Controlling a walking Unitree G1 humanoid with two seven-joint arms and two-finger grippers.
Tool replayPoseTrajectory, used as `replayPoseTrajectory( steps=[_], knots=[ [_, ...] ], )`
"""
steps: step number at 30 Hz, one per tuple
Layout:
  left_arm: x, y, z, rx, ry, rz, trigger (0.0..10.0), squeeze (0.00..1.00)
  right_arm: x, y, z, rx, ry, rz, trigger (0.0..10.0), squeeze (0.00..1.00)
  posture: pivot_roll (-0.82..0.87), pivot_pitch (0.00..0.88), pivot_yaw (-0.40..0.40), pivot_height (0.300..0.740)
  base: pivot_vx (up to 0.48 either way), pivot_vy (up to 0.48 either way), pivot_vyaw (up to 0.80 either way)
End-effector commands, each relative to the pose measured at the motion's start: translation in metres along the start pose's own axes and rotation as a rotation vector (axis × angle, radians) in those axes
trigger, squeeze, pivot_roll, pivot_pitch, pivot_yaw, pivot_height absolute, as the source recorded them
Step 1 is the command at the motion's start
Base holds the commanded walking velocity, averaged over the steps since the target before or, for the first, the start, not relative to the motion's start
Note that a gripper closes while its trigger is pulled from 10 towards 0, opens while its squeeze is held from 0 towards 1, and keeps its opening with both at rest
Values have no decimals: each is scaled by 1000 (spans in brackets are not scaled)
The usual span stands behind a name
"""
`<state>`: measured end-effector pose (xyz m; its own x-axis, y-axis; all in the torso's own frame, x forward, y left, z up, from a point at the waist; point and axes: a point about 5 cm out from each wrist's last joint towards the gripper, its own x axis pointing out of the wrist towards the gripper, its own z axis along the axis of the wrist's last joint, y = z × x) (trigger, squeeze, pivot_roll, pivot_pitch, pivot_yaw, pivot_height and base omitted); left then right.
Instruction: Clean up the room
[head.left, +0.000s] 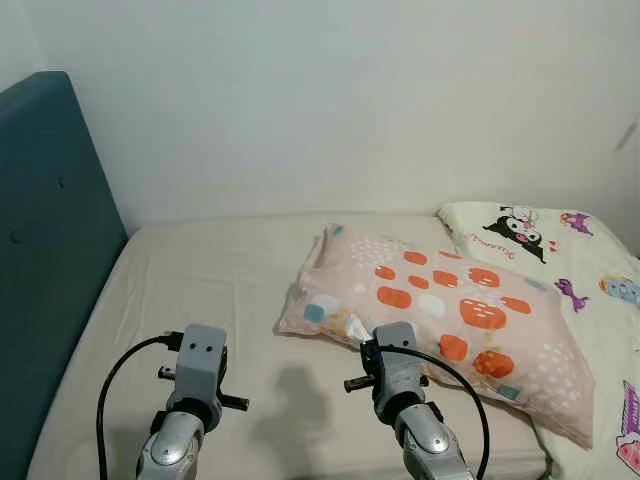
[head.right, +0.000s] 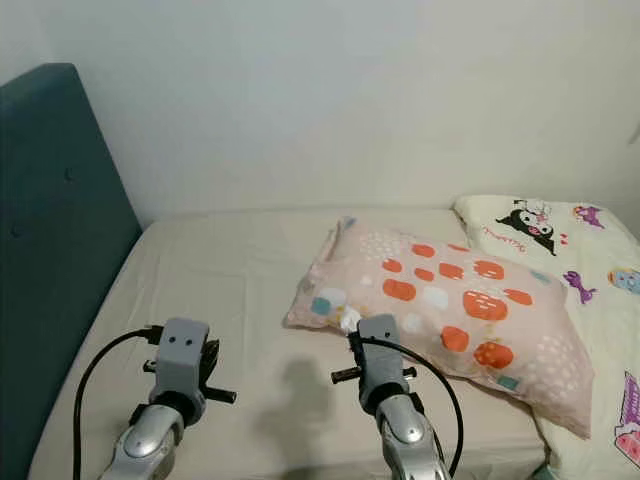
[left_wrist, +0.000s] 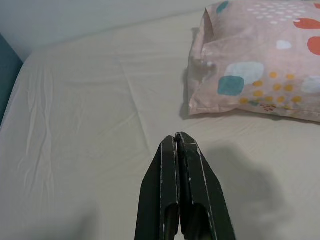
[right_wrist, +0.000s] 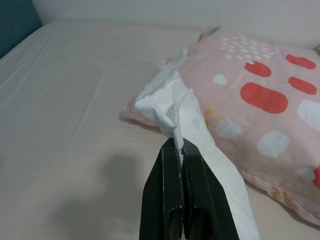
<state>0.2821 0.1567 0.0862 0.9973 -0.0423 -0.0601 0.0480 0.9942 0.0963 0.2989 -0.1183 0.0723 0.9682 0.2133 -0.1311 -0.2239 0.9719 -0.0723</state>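
Observation:
My right gripper (right_wrist: 179, 146) is shut on a crumpled white tissue (right_wrist: 172, 102), held a little above the beige bed sheet (head.left: 215, 275). The tissue hangs in front of the near corner of a pink pillow (head.left: 450, 315) with orange, white and teal spots. A bit of the tissue (head.right: 349, 319) peeks out above my right wrist in the eye views. Over the bare sheet to the left of the pillow, my left gripper (left_wrist: 176, 141) is shut with nothing in it.
A teal padded headboard (head.left: 50, 250) runs along the bed's left side. A cream blanket with cartoon prints (head.left: 565, 245) lies at the right, partly under the pillow. A pale wall (head.left: 350, 100) stands behind the bed.

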Motion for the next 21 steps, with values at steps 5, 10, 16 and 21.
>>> replayPoseTrajectory(
  steps=[5,10,16,21],
  knots=[
    [-4,-5,-7,12,14,-16,10000,0,-3,-1,-5,1,-3,-26,10000,0,9,92,-83,740,0,0,0],
    [-4,-5,-6,31,5,-15,10000,0,-4,0,-4,0,-9,-33,10000,0,14,94,-69,740,0,0,0],
    [-4,1,-5,17,-11,16,10000,0,-5,-2,-7,6,-1,-51,10000,0,18,106,-61,740,0,0,0],
    [-4,0,-6,19,-3,12,10000,0,-6,-4,-12,-4,15,-60,10000,0,26,109,-75,740,0,0,0]
  ],
)
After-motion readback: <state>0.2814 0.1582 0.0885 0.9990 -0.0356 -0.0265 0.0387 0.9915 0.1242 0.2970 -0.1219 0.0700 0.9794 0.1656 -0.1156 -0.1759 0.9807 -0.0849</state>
